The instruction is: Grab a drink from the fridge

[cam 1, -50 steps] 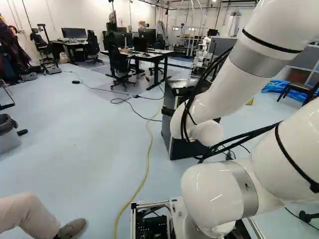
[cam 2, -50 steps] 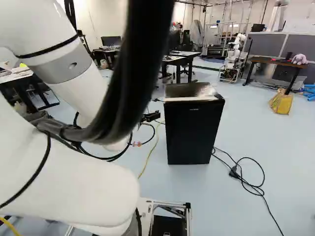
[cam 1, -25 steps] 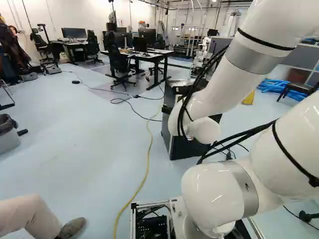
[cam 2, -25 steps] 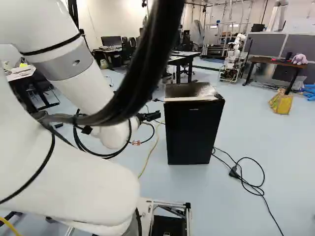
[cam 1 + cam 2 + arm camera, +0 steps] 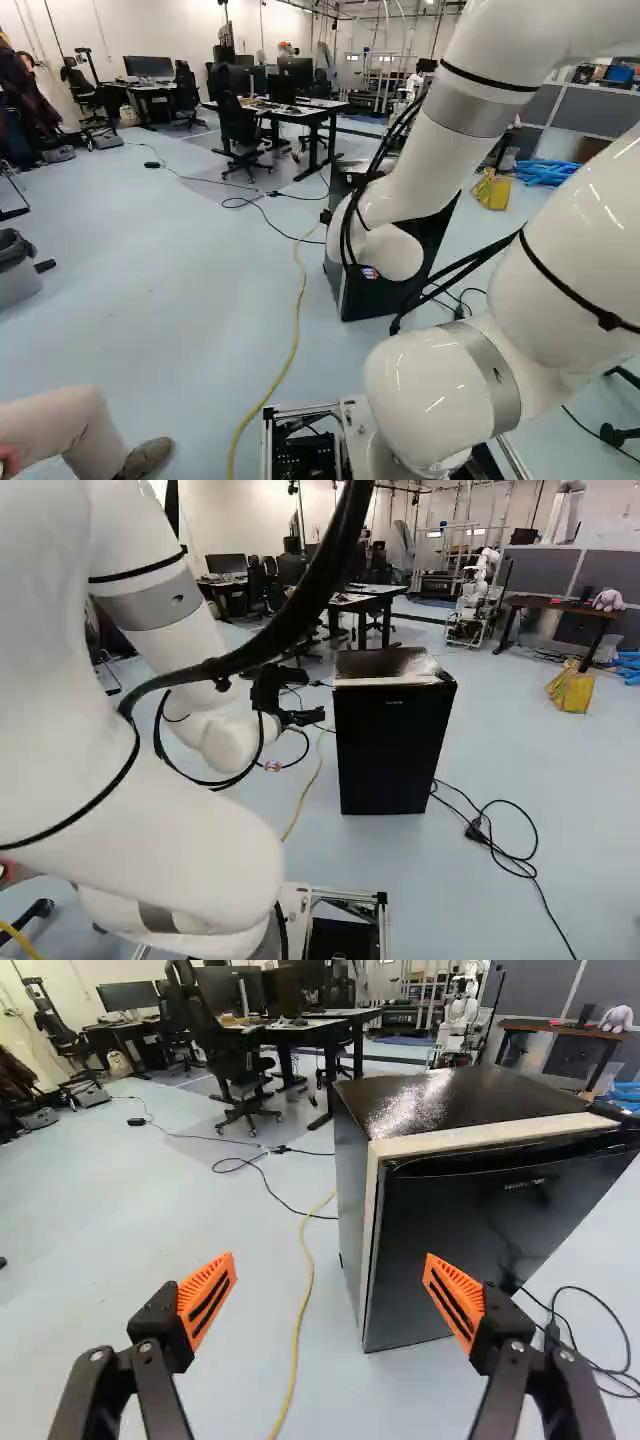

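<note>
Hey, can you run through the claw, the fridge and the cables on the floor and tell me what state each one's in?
Claw: open, nothing between its fingers
Black fridge: upright, door shut
Yellow cable: stretched out in a gentle curve
Black cable by the fridge door: loosely looped

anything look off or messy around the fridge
Yes, mildly: a black cable lies in loose loops on the floor beside the fridge, and a yellow cable trails past its other side, looking untidy. Nothing looks spilled.
</note>
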`<state>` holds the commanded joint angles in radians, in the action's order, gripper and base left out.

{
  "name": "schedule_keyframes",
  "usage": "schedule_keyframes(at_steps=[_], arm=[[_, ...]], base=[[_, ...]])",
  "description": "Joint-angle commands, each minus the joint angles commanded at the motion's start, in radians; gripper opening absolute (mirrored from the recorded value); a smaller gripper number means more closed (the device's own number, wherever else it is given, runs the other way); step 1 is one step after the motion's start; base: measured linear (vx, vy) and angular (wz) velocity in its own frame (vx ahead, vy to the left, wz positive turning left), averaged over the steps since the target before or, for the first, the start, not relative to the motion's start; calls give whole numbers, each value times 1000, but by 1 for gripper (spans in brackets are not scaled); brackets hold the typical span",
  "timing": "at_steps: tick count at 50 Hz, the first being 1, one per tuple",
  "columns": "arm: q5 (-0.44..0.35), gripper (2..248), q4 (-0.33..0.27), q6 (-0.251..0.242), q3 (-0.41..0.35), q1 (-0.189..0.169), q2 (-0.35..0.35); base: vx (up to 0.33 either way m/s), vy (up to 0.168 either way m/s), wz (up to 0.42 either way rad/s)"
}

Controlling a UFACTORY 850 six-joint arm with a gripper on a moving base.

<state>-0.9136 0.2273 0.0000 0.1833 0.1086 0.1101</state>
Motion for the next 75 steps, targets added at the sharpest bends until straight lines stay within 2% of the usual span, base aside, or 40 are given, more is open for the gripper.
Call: schedule_keyframes(at_steps=[35,54,75], arm=[[-152,247,187,0,111,58,-211],[-228,247,287,0,181,64,-324],[-266,247,399,0,264,58,-448]], base=[[0,0,0],[0,0,0],[0,0,0]])
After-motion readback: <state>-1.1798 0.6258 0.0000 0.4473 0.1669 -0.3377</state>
